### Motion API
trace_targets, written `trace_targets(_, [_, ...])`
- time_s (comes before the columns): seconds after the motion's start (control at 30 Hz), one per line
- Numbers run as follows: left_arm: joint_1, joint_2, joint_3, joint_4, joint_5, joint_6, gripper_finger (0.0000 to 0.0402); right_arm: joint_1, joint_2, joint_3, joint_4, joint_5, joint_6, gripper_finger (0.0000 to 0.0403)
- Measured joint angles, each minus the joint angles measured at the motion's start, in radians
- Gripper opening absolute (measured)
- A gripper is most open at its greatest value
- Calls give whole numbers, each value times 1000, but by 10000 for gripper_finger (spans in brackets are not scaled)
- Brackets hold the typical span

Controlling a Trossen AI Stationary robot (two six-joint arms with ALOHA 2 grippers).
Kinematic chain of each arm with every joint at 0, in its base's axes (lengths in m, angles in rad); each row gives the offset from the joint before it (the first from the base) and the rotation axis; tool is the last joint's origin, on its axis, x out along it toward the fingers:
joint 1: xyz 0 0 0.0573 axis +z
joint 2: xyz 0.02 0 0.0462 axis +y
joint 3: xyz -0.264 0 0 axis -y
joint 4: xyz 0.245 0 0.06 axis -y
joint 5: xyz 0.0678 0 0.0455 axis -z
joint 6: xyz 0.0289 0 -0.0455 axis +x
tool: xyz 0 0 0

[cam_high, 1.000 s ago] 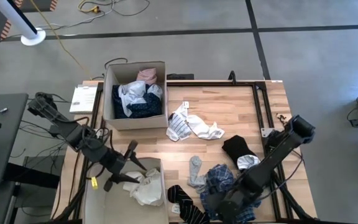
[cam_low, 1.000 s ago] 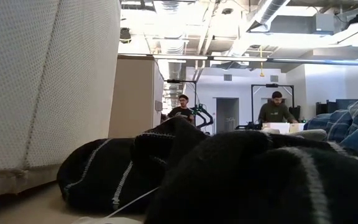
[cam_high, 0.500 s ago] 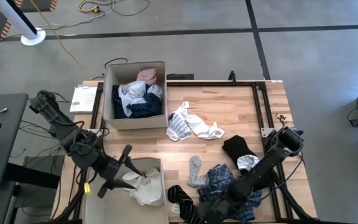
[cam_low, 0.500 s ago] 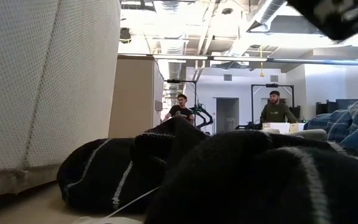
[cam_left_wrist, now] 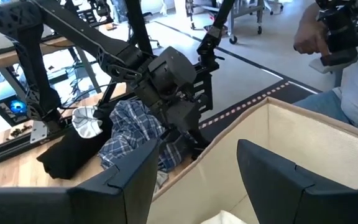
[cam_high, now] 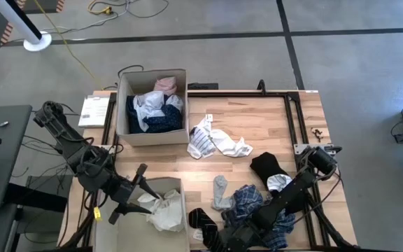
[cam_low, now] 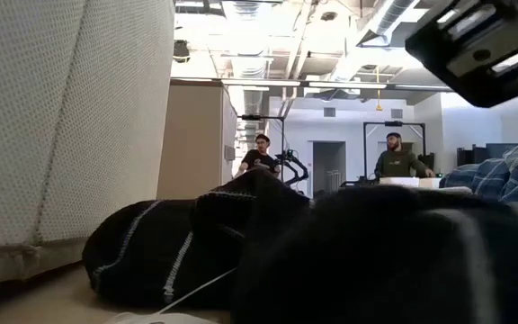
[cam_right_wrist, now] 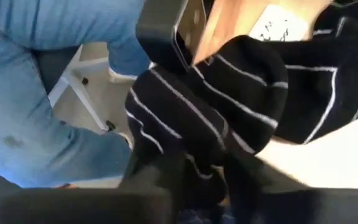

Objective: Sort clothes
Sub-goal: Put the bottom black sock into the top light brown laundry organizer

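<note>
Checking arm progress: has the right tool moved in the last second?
Yes. The right tool has come down onto the black striped garment.

R gripper (cam_high: 222,241) moved lower onto black striped garment (cam_high: 205,222) | L gripper (cam_high: 133,194) still over near box

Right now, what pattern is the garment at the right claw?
Black with thin white stripes, clearest in the right wrist view.

On the pale wood table (cam_high: 257,122) lie a blue-and-white striped garment (cam_high: 200,143), a white garment (cam_high: 231,145), a black garment (cam_high: 264,166), a grey sock (cam_high: 220,191), a blue plaid shirt (cam_high: 247,201) and a black garment with thin white stripes (cam_right_wrist: 229,106). The tan far box (cam_high: 126,127) holds pink (cam_high: 165,85), white (cam_high: 147,106) and navy dotted (cam_high: 161,122) clothes.
</note>
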Motion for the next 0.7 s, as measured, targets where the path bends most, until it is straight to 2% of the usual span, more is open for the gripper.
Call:
trace_targets(0.07, [0, 0, 0, 0, -1, 5, 212, -1, 1, 0, -7, -7, -23, 56])
trace_targets(0.13, [0, 0, 0, 0, -1, 12, 212, -4, 2, 0, -12, -23, -40, 18])
trace_targets(0.27, [0, 0, 0, -1, -2, 35, 212, -14, 0, 26, -92, -11, -52, 13])
trace_targets(0.43, [0, 0, 0, -1, -6, 69, 212, -38, -31, 121, -333, 67, -108, 4])
trace_targets(0.6, [0, 0, 0, -7, -24, 97, 212, -77, -128, 181, -469, 169, -186, 2])
trace_targets(0.7, [0, 0, 0, -10, -78, 128, 212, -112, -211, 190, -498, 231, -260, 1])
